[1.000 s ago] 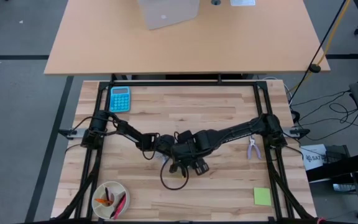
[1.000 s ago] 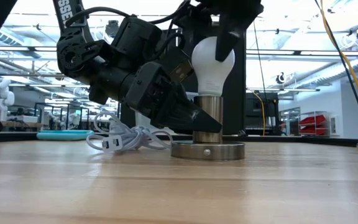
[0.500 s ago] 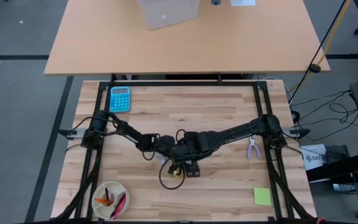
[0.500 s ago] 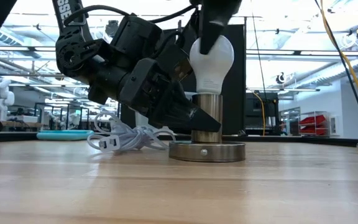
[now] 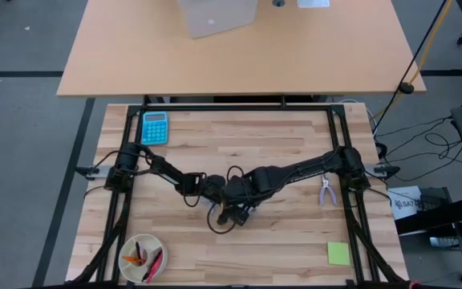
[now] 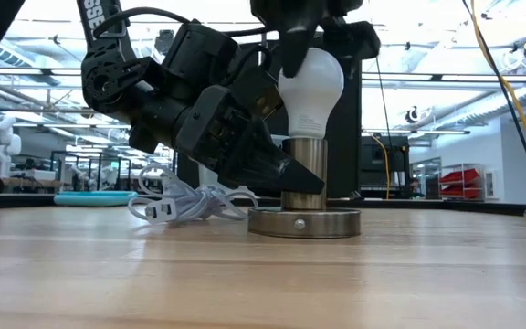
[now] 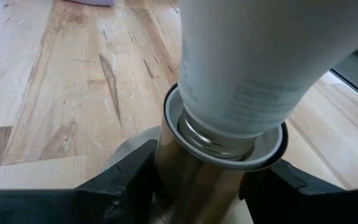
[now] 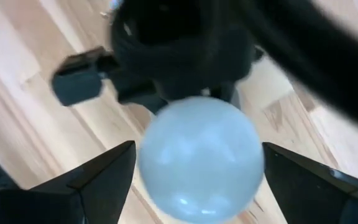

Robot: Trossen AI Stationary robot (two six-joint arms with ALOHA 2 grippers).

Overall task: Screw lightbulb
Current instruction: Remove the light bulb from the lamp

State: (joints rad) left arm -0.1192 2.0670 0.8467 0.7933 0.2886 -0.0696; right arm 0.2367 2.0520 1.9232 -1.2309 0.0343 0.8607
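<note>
The white lightbulb (image 6: 310, 87) stands upright with its screw base in the socket's metal sleeve (image 6: 307, 155), which rises from a round flat base disc (image 6: 304, 222) on the table. My left gripper (image 6: 298, 175) reaches in from the left and is shut on the sleeve. My right gripper (image 8: 197, 186) hangs over the bulb and points down. It is open, with one finger (image 8: 98, 180) on each side of the globe (image 8: 197, 158), close beside it. The high view shows both grippers meeting at mid-table (image 5: 233, 205). My left gripper pinches the socket's upright metal sleeve (image 7: 197, 180) between its two fingers (image 7: 120, 183), about halfway up. The fingers come from the table's left, slanting down, and lie across the sleeve. The socket stands upright on its base disc on the table.
A white coiled cable (image 6: 185, 203) lies just left of the socket. A blue calculator (image 5: 154, 127) sits at the far left. A bowl of pens (image 5: 141, 258) is at the near left, pliers (image 5: 326, 190) at the right, and a green note (image 5: 338, 254) at the near right.
My right gripper has rolled about its downward-pointing line above the bulb, and its fingers have swung round the globe while the hand stayed in place. The bulb and socket have kept still.
</note>
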